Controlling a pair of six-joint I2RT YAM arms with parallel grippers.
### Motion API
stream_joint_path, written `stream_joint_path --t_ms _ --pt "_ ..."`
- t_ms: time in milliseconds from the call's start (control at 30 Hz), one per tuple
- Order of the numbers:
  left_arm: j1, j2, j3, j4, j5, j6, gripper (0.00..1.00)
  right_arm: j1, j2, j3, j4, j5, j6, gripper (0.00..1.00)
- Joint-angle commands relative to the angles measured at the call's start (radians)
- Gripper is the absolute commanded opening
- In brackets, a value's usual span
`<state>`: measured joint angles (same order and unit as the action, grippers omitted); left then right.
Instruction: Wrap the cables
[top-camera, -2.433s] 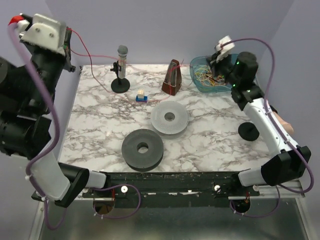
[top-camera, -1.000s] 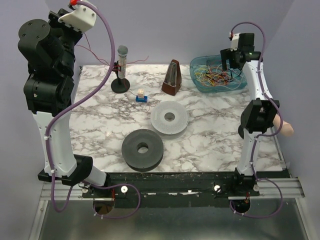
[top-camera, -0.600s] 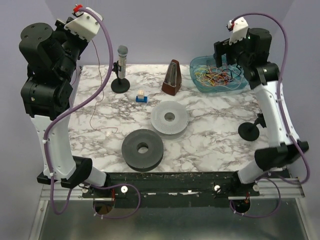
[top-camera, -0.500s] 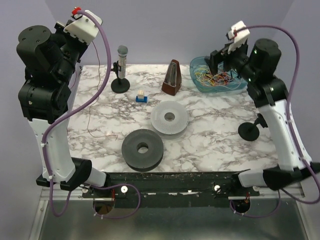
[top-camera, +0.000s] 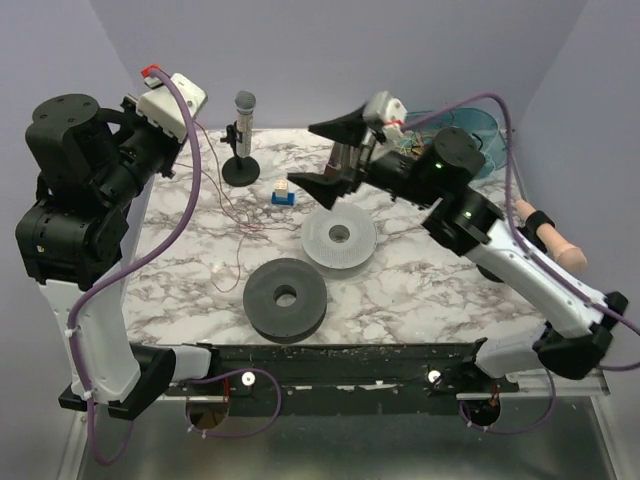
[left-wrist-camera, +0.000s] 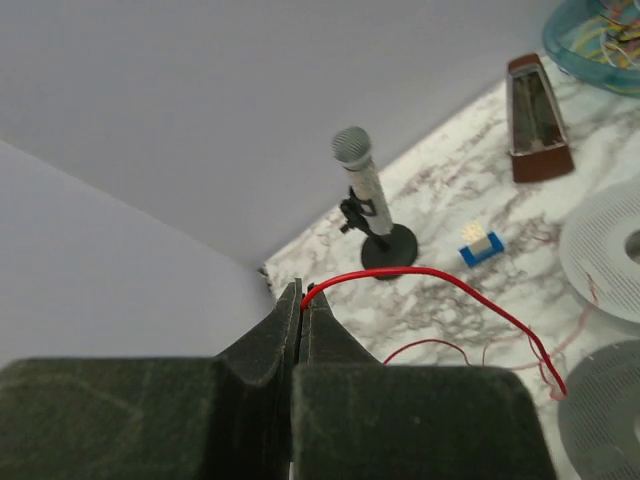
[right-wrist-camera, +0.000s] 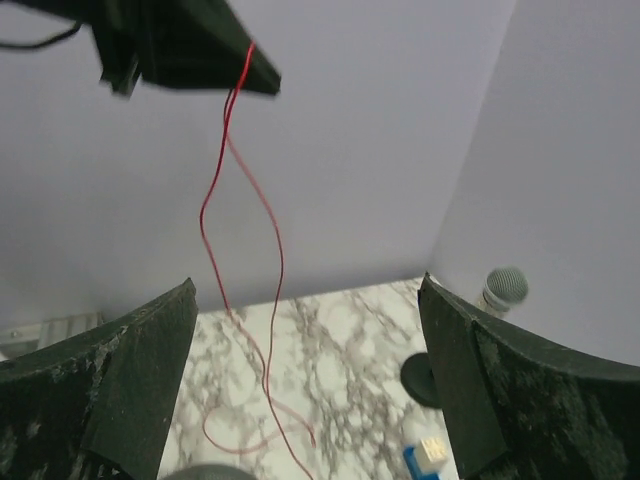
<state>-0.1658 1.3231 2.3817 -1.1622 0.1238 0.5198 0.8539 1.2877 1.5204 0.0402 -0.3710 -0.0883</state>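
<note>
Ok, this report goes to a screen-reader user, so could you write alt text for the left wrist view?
The left gripper has its fingers shut on a thin red cable, which arcs right and down onto the marble table. Beyond it stand a microphone on a round base, a small blue block and a brown metronome.

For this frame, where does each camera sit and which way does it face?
Top external: above and behind the bases, looking down on the marble table; left arm and right arm show.
Left wrist: raised at the table's left, looking down past the shut left gripper, pinching the red cable, toward the microphone.
Right wrist: over mid-table, facing the far-left corner through the open right gripper.
Shared: both wrist views show cable and microphone.
</note>
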Motion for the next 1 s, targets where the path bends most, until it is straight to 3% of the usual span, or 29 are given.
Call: stream_joint_path --t_ms 0,100,167,400,500,633,733,867,967 --pt "-0.001 -0.031 -0.127 -0.07 0.146 -0.087 0.0 0.031 0.224 0.232 0.047 0.018 0.085 0.98" --pt "-0.001 -0.042 -0.182 -0.022 0.16 -0.148 0.0 0.068 0.326 0.31 -0.003 0.085 0.099 0.96" --pt "-0.003 -0.039 -0.2 0.024 0.151 -0.217 0.0 0.097 0.317 0.262 -0.007 0.135 0.024 0.95" --pt "-0.003 -0.01 -0.234 0.059 0.184 -0.495 0.0 0.157 0.135 -0.217 0.219 0.057 -0.082 0.88" --pt "-0.003 -0.002 -0.228 0.062 0.206 -0.564 0.0 0.272 0.082 -0.389 0.366 0.021 -0.201 0.87" --pt "-0.003 0.005 -0.2 0.07 0.201 -0.586 0.0 0.313 0.116 -0.459 0.553 -0.06 -0.042 0.84" --pt "-0.003 0.008 -0.193 0.078 0.197 -0.589 0.0 0.338 0.244 -0.393 0.5 0.059 0.011 0.85" --pt "-0.003 0.01 -0.174 0.085 0.212 -0.599 0.0 0.321 0.363 -0.312 0.426 0.421 0.085 0.84" --pt "-0.003 0.016 -0.142 0.087 0.226 -0.606 0.0 0.295 0.421 -0.278 0.374 0.478 0.175 0.84"
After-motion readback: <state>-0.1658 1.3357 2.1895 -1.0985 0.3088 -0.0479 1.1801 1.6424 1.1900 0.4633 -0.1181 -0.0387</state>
